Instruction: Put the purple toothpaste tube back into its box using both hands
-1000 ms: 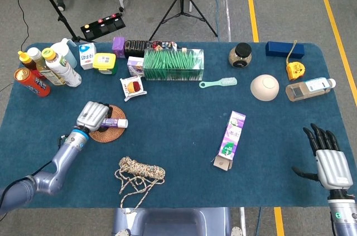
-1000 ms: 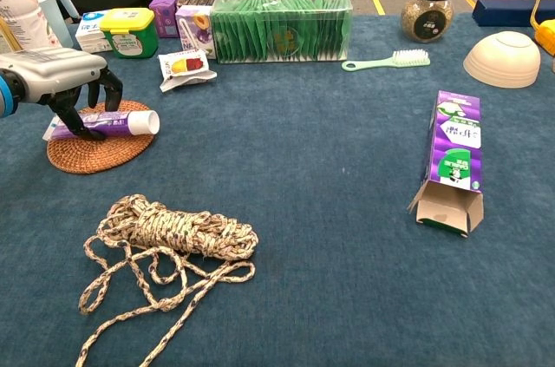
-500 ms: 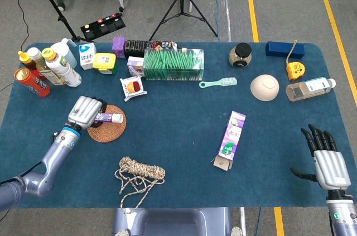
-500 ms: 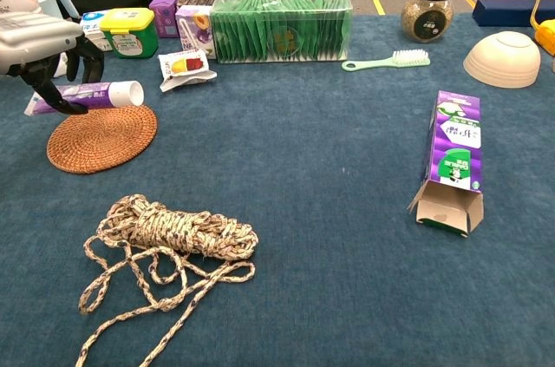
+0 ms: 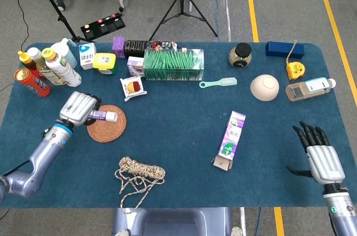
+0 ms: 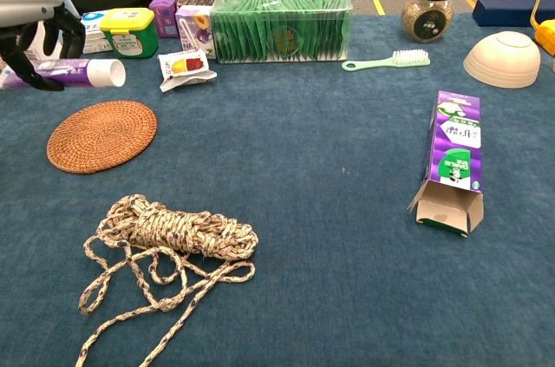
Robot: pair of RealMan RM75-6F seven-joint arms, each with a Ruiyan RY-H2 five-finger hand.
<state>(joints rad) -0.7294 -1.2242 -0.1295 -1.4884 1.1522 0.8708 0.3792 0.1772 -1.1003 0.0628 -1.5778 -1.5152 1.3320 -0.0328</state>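
Toothpaste tube (image 5: 102, 115), purple with a white cap, is held by the left hand (image 5: 76, 109) above the near-left part of the blue table (image 5: 178, 152). In the head view the tube sticks out of the hand toward the table's middle, its cap end free and lying over the far edge of the round woven coaster (image 5: 106, 124). In the chest view the tube (image 6: 82, 74) is clearly off the cloth, roughly level, with the dark fingers (image 6: 54, 30) of the left hand (image 6: 35, 20) curled down over its rear half from above; the cap end points right, past the fingers, and the coaster (image 6: 102, 135) lies bare below and nearer the camera. How the thumb sits under the tube I cannot quite make out, since the hand is cut by the picture's edge.

The purple box (image 5: 232, 137) lies flat on the cloth right of centre, well apart from the tube, its open end with spread flaps toward the robot. In the chest view the box (image 6: 455, 154) shows its open mouth at the near end.

The right hand (image 5: 321, 155) hovers at the near-right edge of the table, holding nothing, fingers extended and apart, thumb out to the side; it shows only in the head view.

A coil of rope (image 5: 138, 171) lies near the front edge, between coaster and box.
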